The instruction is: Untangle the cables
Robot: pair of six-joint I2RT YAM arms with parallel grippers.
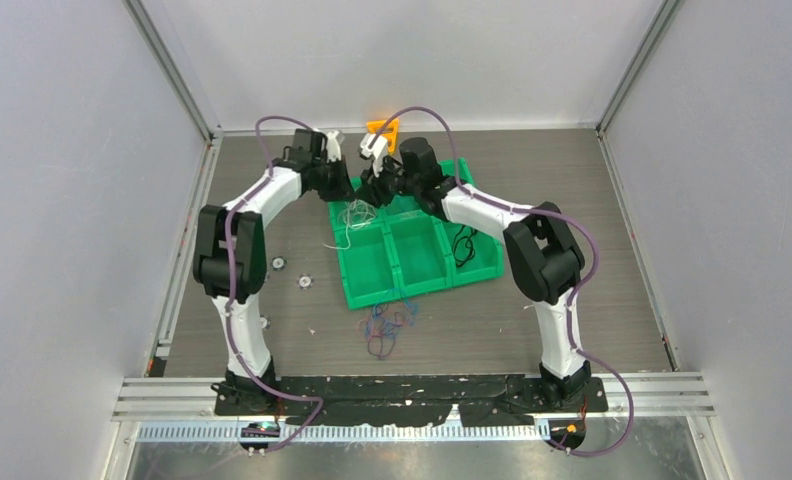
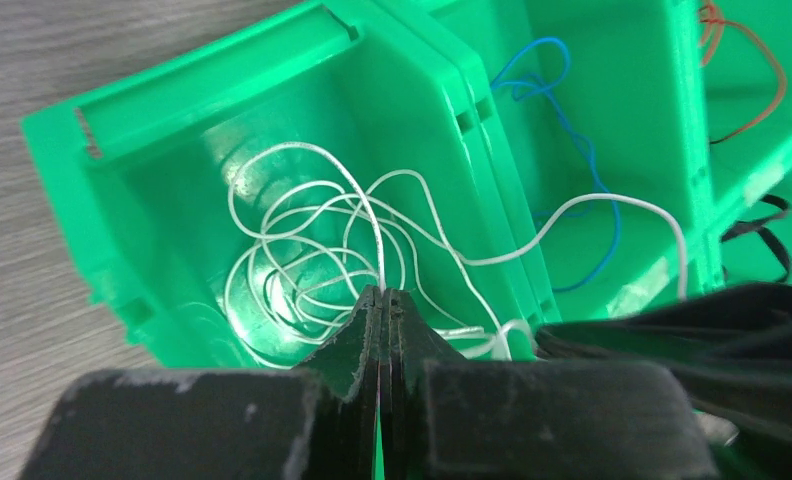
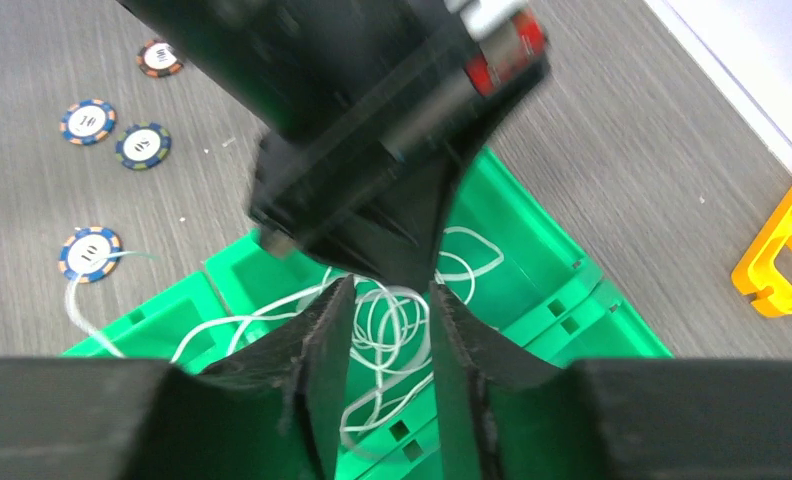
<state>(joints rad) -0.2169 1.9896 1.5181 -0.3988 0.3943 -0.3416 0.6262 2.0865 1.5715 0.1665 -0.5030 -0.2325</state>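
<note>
White cables (image 2: 292, 146) lay coiled in an end compartment of the green bin (image 2: 202, 85); left fingers (image 2: 362, 345) pinched one strand, right fingers (image 3: 317, 370) stood parted just above. Pulling could have tightened the snarl.

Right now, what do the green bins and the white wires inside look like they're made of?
Green bins: moulded plastic by the look, semi-glossy, with soft highlights on the walls and moulded ribs and slots.
White wires: probably thin plastic-insulated wire with a smooth surface; they curl in loose, springy loops. The core isn't visible.
</note>
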